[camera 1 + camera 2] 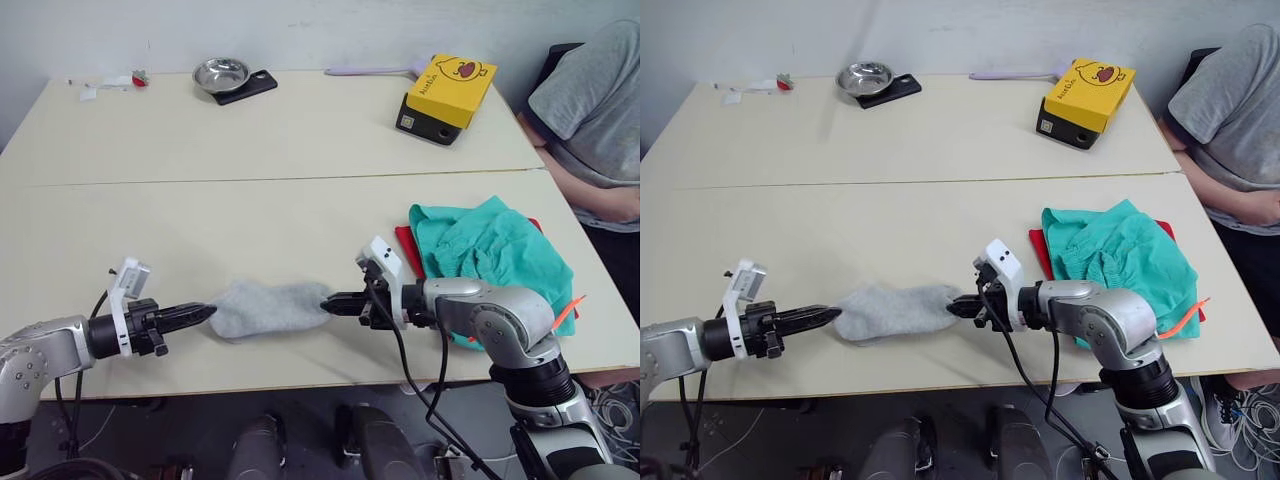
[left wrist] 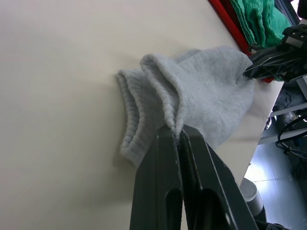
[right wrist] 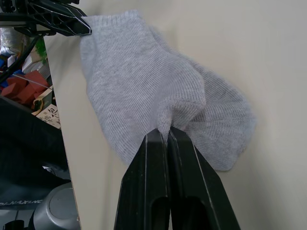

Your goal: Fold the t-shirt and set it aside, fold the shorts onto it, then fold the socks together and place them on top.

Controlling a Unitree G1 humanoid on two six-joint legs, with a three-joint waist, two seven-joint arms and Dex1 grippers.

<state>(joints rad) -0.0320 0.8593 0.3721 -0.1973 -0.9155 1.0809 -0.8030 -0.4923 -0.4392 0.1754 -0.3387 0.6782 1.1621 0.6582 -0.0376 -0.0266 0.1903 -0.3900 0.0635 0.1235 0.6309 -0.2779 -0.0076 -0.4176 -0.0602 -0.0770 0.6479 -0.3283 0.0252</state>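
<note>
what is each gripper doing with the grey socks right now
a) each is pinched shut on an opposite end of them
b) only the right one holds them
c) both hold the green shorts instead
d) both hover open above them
a: the left gripper and the right gripper are each clamped on an opposite end of the socks, as both wrist views show.

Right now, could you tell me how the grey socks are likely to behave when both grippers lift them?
The socks look soft and crumpled, so they will probably sag between the left gripper and right gripper. Being small knit, they are likely light.
</note>
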